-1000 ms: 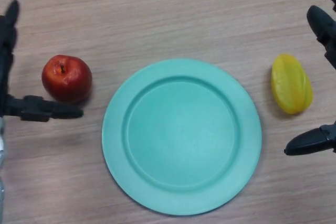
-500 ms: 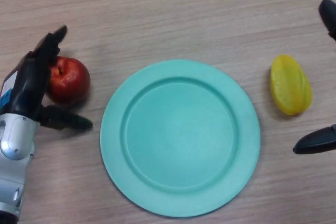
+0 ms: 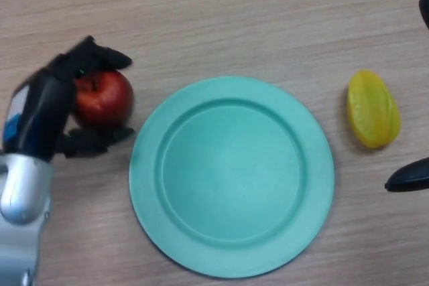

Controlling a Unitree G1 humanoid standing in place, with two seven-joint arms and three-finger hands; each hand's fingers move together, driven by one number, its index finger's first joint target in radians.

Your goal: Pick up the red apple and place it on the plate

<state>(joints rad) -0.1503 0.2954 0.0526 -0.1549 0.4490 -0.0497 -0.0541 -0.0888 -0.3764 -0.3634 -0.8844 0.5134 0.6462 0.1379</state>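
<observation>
Left hand: the left hand wraps the red apple, fingers curled over its far side and thumb under its near side.
Apple position: on the surface, just beside the plate at its left rim, not yet on it.
Right hand: the right hand shows only at the right edge; it is open.
Slip risk: the apple is round and smooth, so a shallow hold could let it roll out during the lift.
Plate risk: a low carry could catch the plate's raised rim and shove it.
Wrong fruit: the yellow fruit lies well apart on the right, unlikely to interfere.
Count: one apple, one plate, one yellow fruit, two hands.
</observation>
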